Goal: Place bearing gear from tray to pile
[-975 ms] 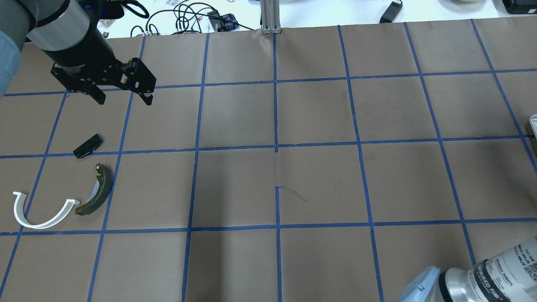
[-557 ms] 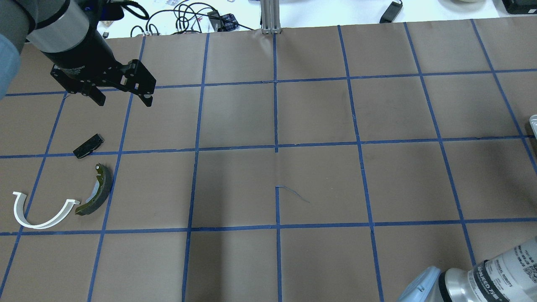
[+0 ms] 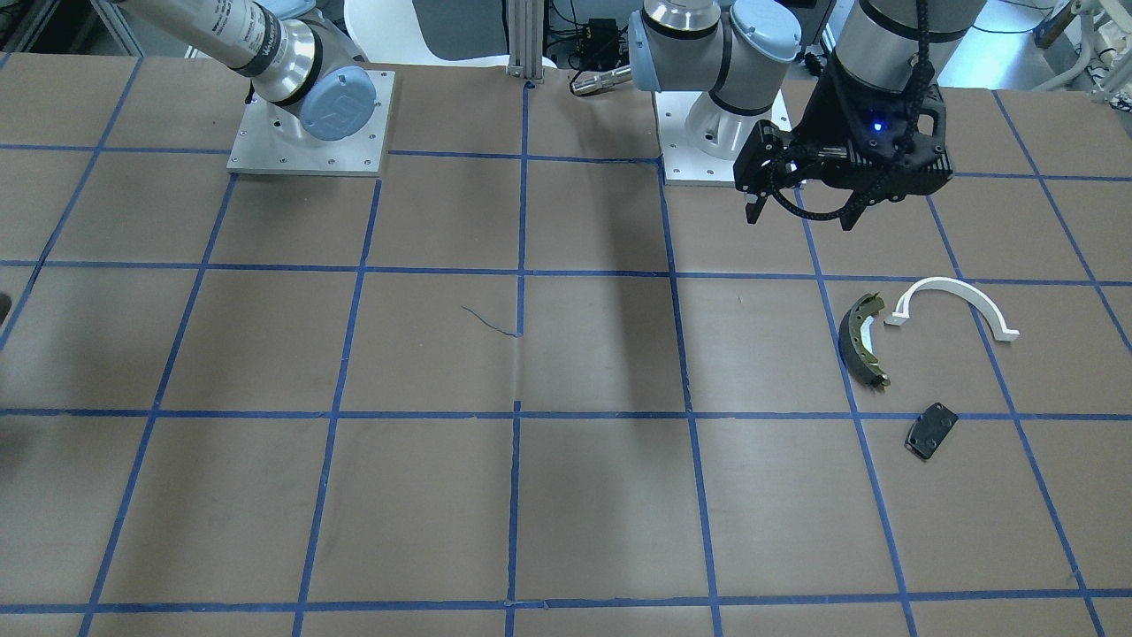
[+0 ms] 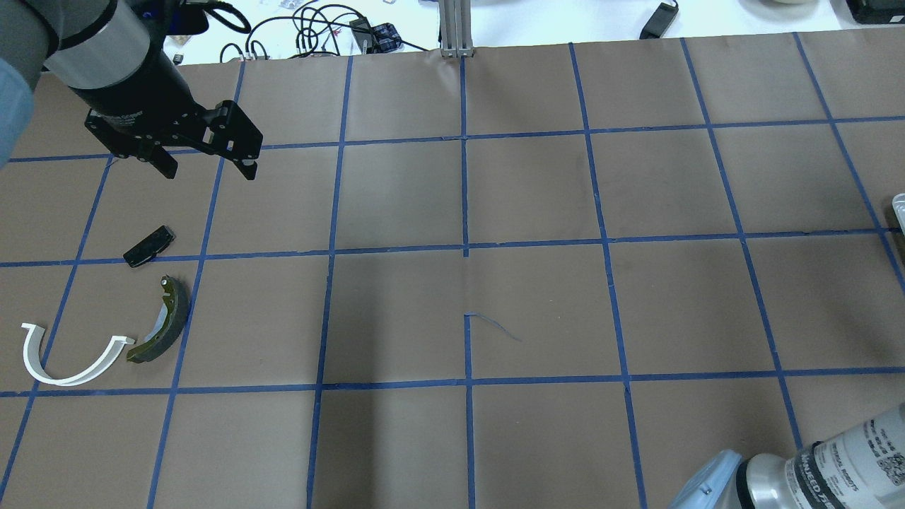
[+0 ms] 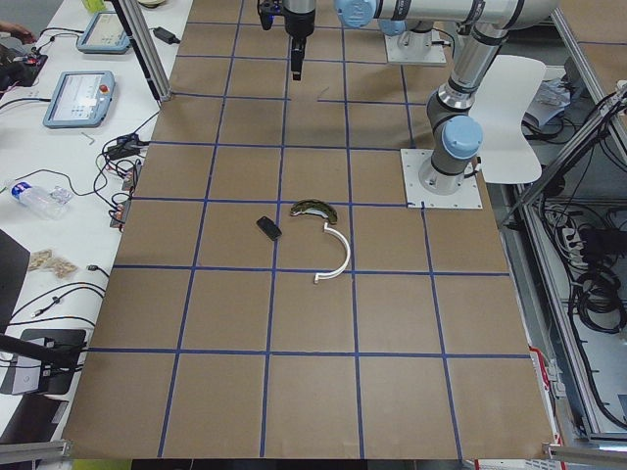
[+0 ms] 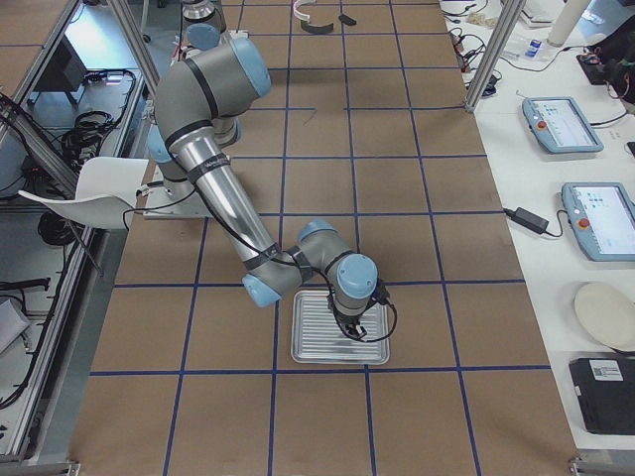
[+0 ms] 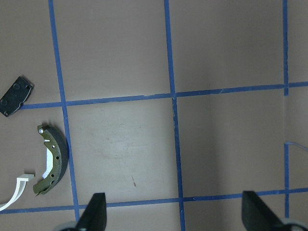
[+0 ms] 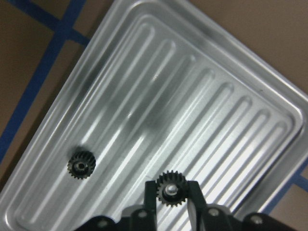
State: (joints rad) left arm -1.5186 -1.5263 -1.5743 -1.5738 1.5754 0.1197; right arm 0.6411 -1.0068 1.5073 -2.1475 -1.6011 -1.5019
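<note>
In the right wrist view my right gripper (image 8: 171, 190) is shut on a small black bearing gear (image 8: 171, 183) over the ribbed silver tray (image 8: 231, 72). A second gear (image 8: 81, 167) lies on the tray to the left. The exterior right view shows this gripper (image 6: 349, 327) down at the tray (image 6: 313, 347). The pile lies at the table's left: an olive brake shoe (image 4: 164, 322), a white half-ring arc (image 4: 67, 357) and a black plate (image 4: 149, 246). My left gripper (image 4: 208, 170) is open and empty, raised beyond the plate.
Brown paper with a blue tape grid covers the table (image 4: 466, 283). Cables and devices lie past the far edge (image 4: 318, 32). An aluminium post (image 4: 456, 28) stands at the far middle. The tray's corner (image 4: 899, 205) shows at the right edge.
The left gripper has not moved, still open. The right arm's elbow at the lower right has shifted a little down. The pile has not moved.
</note>
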